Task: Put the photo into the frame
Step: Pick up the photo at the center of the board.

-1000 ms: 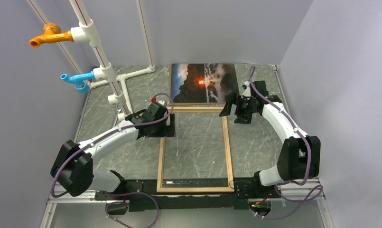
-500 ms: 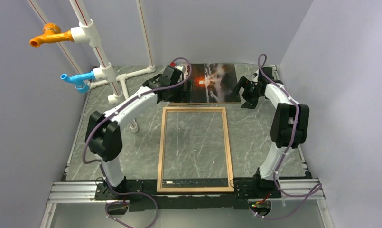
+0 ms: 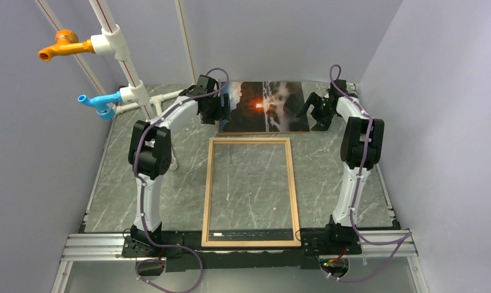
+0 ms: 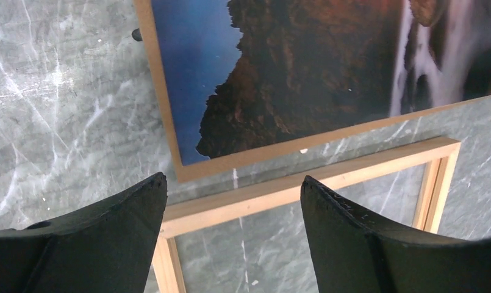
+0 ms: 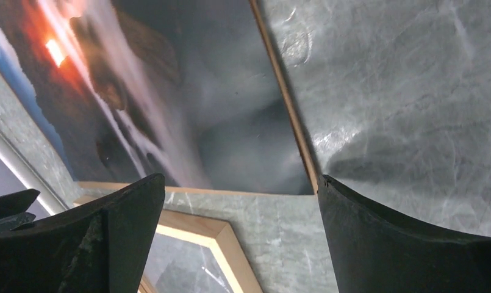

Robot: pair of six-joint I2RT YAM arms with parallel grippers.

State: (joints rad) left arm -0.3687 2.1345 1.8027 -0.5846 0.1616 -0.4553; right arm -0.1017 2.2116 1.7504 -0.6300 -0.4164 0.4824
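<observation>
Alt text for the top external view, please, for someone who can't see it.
On a grey marbled table, the left gripper and right gripper flank a sunset seascape photo lying flat at the far end. An empty light-wood frame lies on the near side, apart from the photo.

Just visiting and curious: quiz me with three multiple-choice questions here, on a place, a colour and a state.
1. Where does the photo lie? A beyond the far end of the frame; B inside it; C left of it.
2. The upper tap is: A green; B orange; C black.
3. The left gripper and right gripper are: A both shut; B one shut; C both open.
Answers: A, the frame is empty; B, plainly orange from above; C, jaws stand apart in both wrist views.
</observation>
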